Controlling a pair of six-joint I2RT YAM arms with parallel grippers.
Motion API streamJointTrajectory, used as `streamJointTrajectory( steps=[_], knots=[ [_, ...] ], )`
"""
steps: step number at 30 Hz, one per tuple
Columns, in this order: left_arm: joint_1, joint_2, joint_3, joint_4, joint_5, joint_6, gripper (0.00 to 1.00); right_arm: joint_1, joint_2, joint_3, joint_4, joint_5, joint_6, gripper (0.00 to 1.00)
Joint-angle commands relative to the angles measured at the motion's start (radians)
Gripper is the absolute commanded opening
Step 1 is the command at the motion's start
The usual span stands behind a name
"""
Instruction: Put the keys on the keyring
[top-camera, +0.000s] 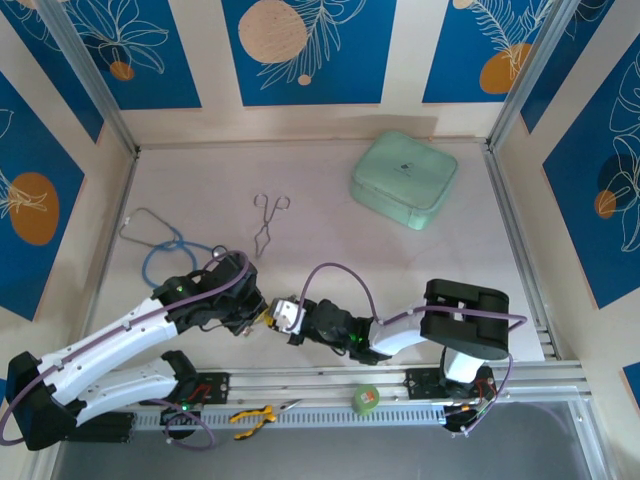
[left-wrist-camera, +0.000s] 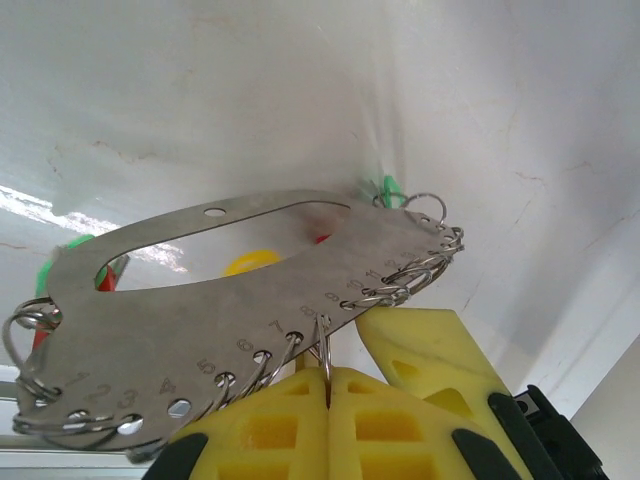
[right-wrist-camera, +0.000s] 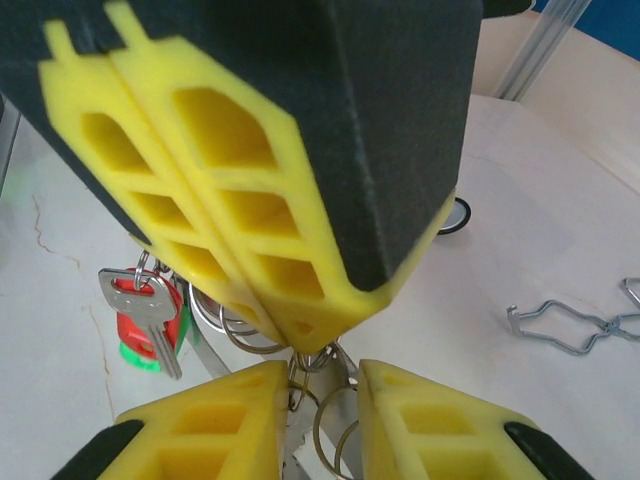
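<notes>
The keyring (left-wrist-camera: 210, 310) is a flat steel plate with numbered holes along its edge and several small wire rings through them. My left gripper (left-wrist-camera: 328, 372) is shut on the ring in hole 8 and holds the plate above the table. A yellow key head (left-wrist-camera: 250, 262) shows through the plate's slot, with green (left-wrist-camera: 388, 188) and red (left-wrist-camera: 108, 275) heads at its ends. In the right wrist view a silver key with a bare metal head (right-wrist-camera: 150, 318) hangs at the left. My right gripper (right-wrist-camera: 323, 385) is open just below the left fingers (right-wrist-camera: 230, 220), with rings and the plate's edge in its gap.
Steel forceps (top-camera: 268, 222) lie mid-table and a blue-tubed stethoscope (top-camera: 170, 255) lies at the left. A mint-green case (top-camera: 404, 180) sits at the back right. On the front rail are a green tape roll (top-camera: 366, 399) and yellow-handled pliers (top-camera: 252, 417).
</notes>
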Motion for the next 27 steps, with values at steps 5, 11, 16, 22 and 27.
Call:
streamJointTrajectory(
  steps=[5,11,16,22,27],
  knots=[
    [0.010,-0.013,-0.014,0.019,0.019,-0.080,0.00,0.008,0.011,0.017,0.069,0.004,-0.008,0.24],
    [0.009,-0.012,-0.009,0.015,0.020,-0.080,0.00,0.004,0.034,0.039,0.077,0.005,-0.007,0.17],
    [0.009,-0.015,-0.011,0.014,0.020,-0.085,0.00,-0.002,0.037,0.040,0.086,0.010,-0.001,0.07],
    [0.010,-0.064,-0.017,0.058,-0.090,0.050,0.53,-0.018,0.003,0.010,0.055,-0.022,0.031,0.00],
    [0.018,-0.114,0.067,0.064,-0.349,0.552,0.73,-0.045,-0.066,-0.018,-0.071,-0.111,0.048,0.00]
  ],
)
